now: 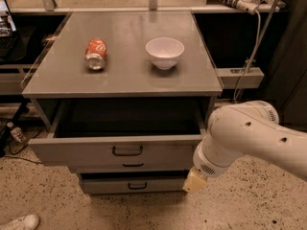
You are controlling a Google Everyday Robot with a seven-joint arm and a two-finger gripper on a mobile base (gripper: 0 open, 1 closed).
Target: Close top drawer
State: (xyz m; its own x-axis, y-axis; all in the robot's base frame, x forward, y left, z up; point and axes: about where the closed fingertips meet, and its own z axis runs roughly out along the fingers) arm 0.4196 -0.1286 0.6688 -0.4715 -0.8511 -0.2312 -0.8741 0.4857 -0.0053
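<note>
The top drawer [72, 152] is a wide grey metal drawer, pulled far out of the cabinet. Its flat front panel has a small dark bail handle [127, 151] at the centre, and its inside is dark and looks empty. My white arm [249, 133] comes in from the right, with its wrist just past the drawer's right front corner. My gripper [194, 182] shows only as a tan tip below the wrist, low and to the right of the drawer front, apart from the handle.
Two lower grey drawers [136, 185] with dark handles sit below, the bottom one slightly out. On the cabinet top [124, 78] lie a red soda can [96, 54] on its side and a white bowl [164, 52]. A white shoe [19, 223] is at the bottom left on the speckled floor.
</note>
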